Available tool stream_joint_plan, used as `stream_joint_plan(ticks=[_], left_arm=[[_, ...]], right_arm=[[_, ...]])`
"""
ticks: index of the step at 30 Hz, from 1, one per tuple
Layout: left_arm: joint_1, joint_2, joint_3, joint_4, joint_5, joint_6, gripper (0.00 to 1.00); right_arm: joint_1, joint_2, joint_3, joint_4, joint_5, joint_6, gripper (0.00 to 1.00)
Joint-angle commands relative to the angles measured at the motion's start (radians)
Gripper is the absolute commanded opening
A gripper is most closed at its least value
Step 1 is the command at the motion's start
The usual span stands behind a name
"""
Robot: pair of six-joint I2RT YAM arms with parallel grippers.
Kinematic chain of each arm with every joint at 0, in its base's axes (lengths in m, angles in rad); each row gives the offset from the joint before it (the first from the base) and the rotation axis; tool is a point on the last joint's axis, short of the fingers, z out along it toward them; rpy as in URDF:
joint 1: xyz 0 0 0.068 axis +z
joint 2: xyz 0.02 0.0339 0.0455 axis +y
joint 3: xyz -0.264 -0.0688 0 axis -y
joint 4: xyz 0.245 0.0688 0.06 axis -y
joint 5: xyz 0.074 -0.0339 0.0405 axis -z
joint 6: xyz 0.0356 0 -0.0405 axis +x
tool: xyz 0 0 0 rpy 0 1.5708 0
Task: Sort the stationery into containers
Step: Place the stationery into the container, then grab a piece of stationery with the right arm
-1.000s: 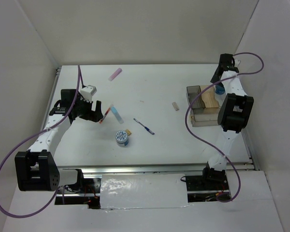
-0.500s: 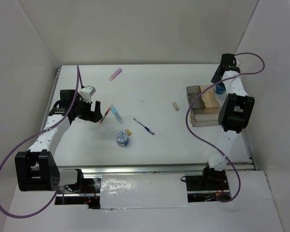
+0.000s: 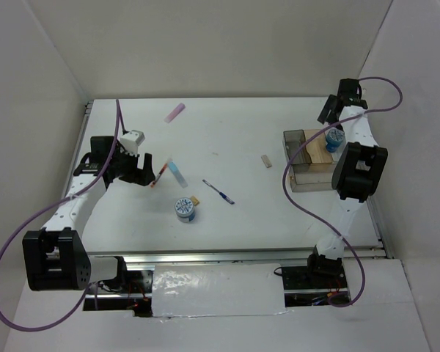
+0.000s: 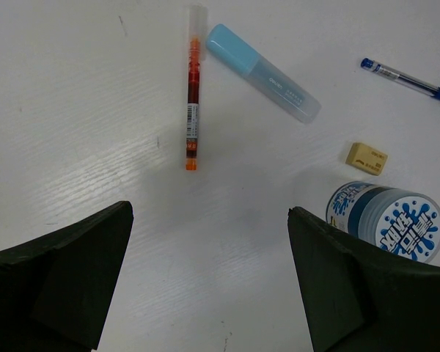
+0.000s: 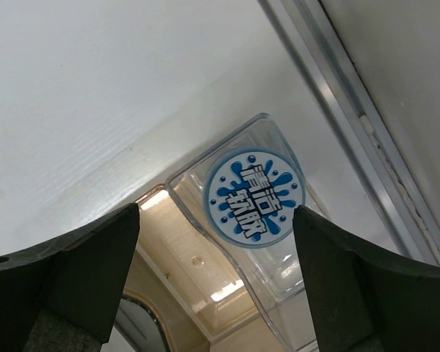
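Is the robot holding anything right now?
Nothing. Both grippers are open: the left gripper near the red pen, the right gripper over the blue-white tub in the tray.

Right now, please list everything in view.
clear plastic compartment tray: 1, clear and smoky-grey, right side
round blue-white tub: 2, blue-white, one mid-table, one in tray's far-right corner
pink bar: 1, pink, far left
red pen: 1, red, left of centre
light-blue bar: 1, light-blue, beside red pen
blue pen: 1, blue, centre
tan cube: 1, tan, beside mid-table tub
beige block: 1, beige, left of tray
left claw, right claw: 2, black, both open
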Motion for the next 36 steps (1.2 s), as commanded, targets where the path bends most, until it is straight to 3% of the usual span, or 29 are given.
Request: stream_joint_plan(ticks=[1,6,10,13,18,22,29,36], left_arm=[[0.01,-0.049,0.016,0.012,0.024,-0.007,0.99],[0.015,-0.088,0.022,-0.011,0.033,-0.004,0.99],[0.072,-0.127,0.031,-0.037,0.117,0.005,0.99],[0.099,-0.138,0.038,-0.061,0.167,0.016,0.99],[0.122,-0.156,0.038,-0.071,0.194,0.004,0.99],[0.145,-0.162,0.028,-0.08,0.216,-0.001,0.99],[0.167,-0.144,0.022,-0.087,0.236,0.012,0.99],[0.173,-0.125,0.007,-0.071,0.233,0.013,0.99]], right_arm=[[0.0,-0.075,0.032,-0.003,-0.073,-0.045,0.9],[0.101,-0.322,-0.181,0.128,-0.217,-0.211,0.9],[0.221,-0.523,-0.239,0.05,-0.551,-0.453,0.93],[0.412,-0.578,-0.273,-0.073,-0.644,-0.519,0.99],[0.732,-0.608,-0.353,-0.066,-0.615,-0.576,1.0],[0.956,-0.522,-0.339,-0.04,-0.583,-0.594,1.0],[1.149,-0.367,-0.333,-0.017,-0.549,-0.584,1.0],[1.215,-0.252,-0.318,0.034,-0.472,-0.499,1.0]])
